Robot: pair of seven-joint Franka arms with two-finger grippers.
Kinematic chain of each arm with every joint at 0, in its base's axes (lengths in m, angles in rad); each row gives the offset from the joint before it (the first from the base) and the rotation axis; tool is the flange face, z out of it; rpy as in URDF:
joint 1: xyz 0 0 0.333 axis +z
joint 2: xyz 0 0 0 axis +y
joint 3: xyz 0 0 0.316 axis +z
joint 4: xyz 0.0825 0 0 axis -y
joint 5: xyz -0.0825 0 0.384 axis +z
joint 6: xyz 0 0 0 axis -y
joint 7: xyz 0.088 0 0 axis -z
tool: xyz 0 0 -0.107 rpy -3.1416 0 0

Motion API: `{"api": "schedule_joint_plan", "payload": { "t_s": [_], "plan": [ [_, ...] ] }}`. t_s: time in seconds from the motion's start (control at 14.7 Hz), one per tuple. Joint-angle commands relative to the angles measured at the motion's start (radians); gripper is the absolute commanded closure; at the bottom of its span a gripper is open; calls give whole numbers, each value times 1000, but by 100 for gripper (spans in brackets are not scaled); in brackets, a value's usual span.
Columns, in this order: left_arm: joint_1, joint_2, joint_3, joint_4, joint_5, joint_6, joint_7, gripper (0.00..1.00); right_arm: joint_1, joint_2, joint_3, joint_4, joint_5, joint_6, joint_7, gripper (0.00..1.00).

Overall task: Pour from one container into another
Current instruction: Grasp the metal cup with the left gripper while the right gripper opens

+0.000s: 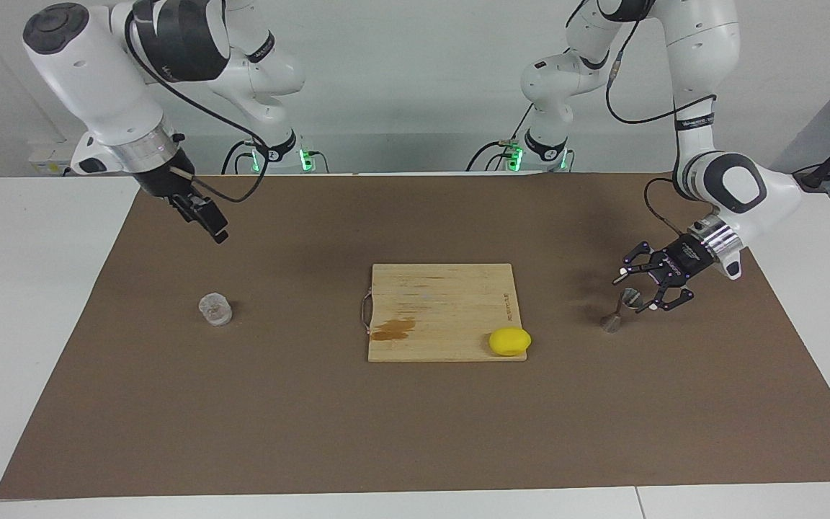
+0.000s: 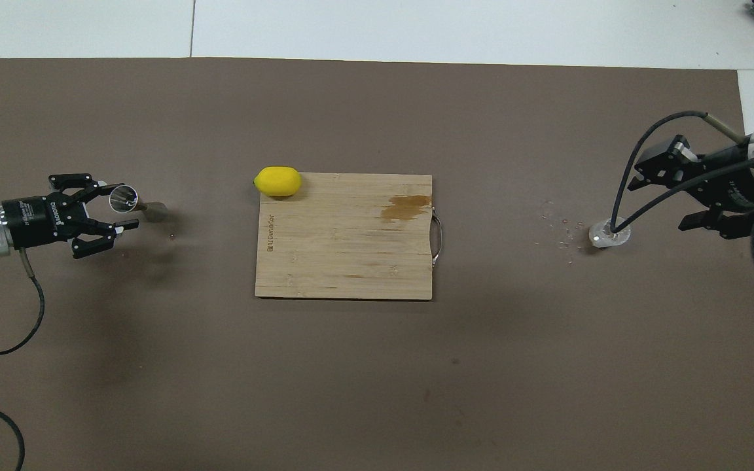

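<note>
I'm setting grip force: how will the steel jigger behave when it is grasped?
The jigger is probably stiff and smooth, since it shines like metal. It stands tall on a small foot with a narrow waist, so a sideways nudge from the left gripper closing around its upper cone could tip it.

Both arms are glossy white with rounded shells and dark grey or black joint caps and bands. Each wrist ends in a ribbed silver ring, then a black skeletal pincer of linked bars: the left pincer has black tips with pale pieces behind them and small white lettering on its body. Black cables loop loosely along each forearm to the wrist. Green lights glow at both bases.
</note>
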Motion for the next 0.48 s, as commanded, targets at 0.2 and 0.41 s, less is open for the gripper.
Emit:
{"api": "schedule_joint_plan", "payload": {
  "t_s": [0.2, 0.41],
  "plan": [
    [-13, -14, 8, -8, -32, -25, -13, 100, -89, 114, 4, -7, 25, 61, 95, 12],
    [-35, -14, 5, 29, -33, -114, -22, 100, -144, 182, 4, -8, 93, 95, 140, 12]
  ]
}}
